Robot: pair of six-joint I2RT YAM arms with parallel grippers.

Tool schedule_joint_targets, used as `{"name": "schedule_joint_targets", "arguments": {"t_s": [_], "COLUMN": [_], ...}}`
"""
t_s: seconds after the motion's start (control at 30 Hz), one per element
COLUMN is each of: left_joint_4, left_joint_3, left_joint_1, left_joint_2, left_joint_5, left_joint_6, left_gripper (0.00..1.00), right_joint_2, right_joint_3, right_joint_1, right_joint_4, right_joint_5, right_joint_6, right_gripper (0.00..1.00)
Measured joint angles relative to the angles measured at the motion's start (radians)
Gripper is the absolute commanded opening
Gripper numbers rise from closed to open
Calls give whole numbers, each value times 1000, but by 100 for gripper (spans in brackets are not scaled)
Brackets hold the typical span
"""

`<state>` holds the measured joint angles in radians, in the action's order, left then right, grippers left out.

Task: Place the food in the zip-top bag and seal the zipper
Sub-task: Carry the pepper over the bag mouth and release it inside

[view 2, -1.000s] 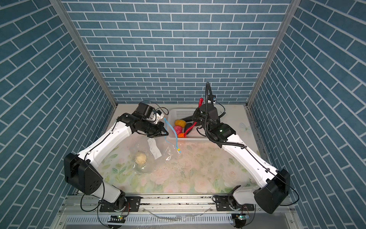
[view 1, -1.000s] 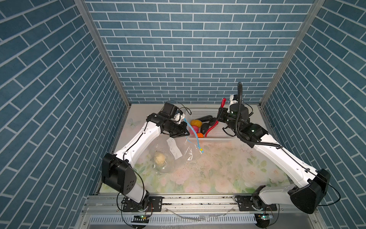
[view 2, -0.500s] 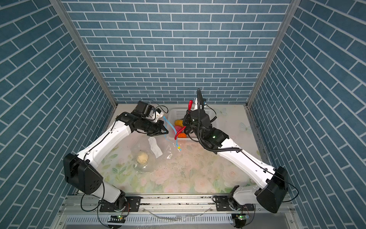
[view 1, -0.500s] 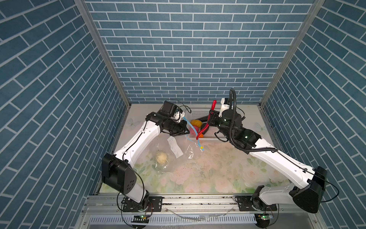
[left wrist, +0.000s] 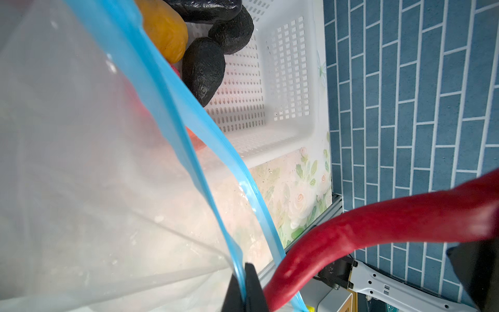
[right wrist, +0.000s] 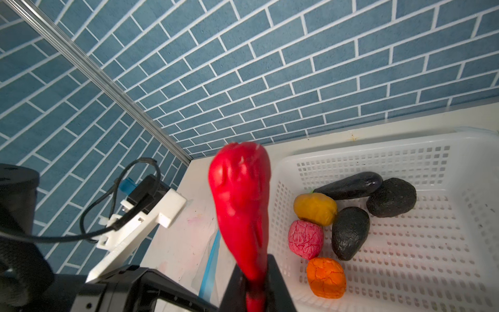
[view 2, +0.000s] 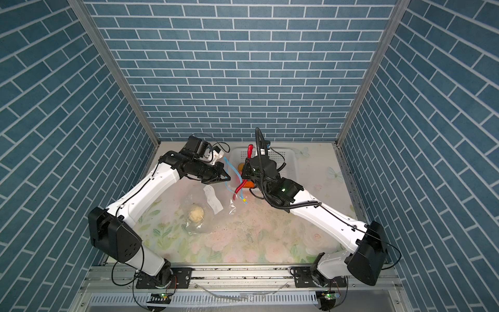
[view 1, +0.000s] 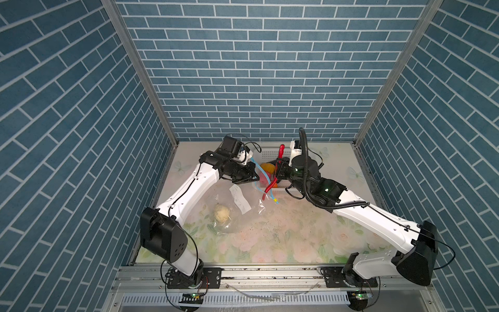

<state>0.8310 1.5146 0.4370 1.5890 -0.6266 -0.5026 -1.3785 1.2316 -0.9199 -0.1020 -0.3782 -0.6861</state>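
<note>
The clear zip-top bag (view 1: 232,205) lies left of centre in both top views with a cream lumpy ball (view 1: 222,213) (view 2: 196,212) inside. My left gripper (view 1: 255,178) (left wrist: 244,286) is shut on one side of the light-blue zipper (left wrist: 172,108) (view 2: 226,173), holding the mouth up and open. The yellowish slider (view 1: 276,201) hangs at the zipper's end. My right gripper (view 1: 278,168) (right wrist: 255,286) is shut on the long red strip (right wrist: 240,194) (left wrist: 391,218). The strip's lower end (view 2: 237,190) hangs between the two blue edges.
The white perforated basket (view 2: 290,159) (right wrist: 405,243) stands at the back, right behind the bag's mouth. It holds a pink bumpy ball (right wrist: 305,239), an orange piece (right wrist: 326,281), a yellow piece (right wrist: 315,208) and black ovals (right wrist: 350,232). The blue brick walls are close on three sides.
My right gripper has carried the red strip leftward from above the basket to the bag's open mouth. The left gripper has kept hold of the zipper edge in the same place.
</note>
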Motion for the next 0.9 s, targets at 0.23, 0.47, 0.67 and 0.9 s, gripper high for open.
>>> {"name": "schedule_joint_targets", "arguments": {"t_s": [0.23, 0.47, 0.67, 0.9], "left_joint_4": [-6, -6, -8, -15], "left_joint_3": [0, 3, 6, 8], "left_joint_1": [0, -1, -2, -6], "left_joint_2": [2, 2, 9, 12], "left_joint_5": [-5, -5, -7, -8], "left_joint_6": [-4, -4, -4, -3], "left_gripper": [0, 0, 0, 0], "right_joint_2": [-48, -55, -56, -56], "right_joint_3": [-5, -17, -32, -57], "right_joint_1": [-16, -28, -40, -47], "right_joint_4": [2, 28, 39, 43], "right_joint_5": [3, 4, 8, 10], "right_joint_6": [-9, -14, -17, -25], "right_gripper": [17, 21, 25, 28]}}
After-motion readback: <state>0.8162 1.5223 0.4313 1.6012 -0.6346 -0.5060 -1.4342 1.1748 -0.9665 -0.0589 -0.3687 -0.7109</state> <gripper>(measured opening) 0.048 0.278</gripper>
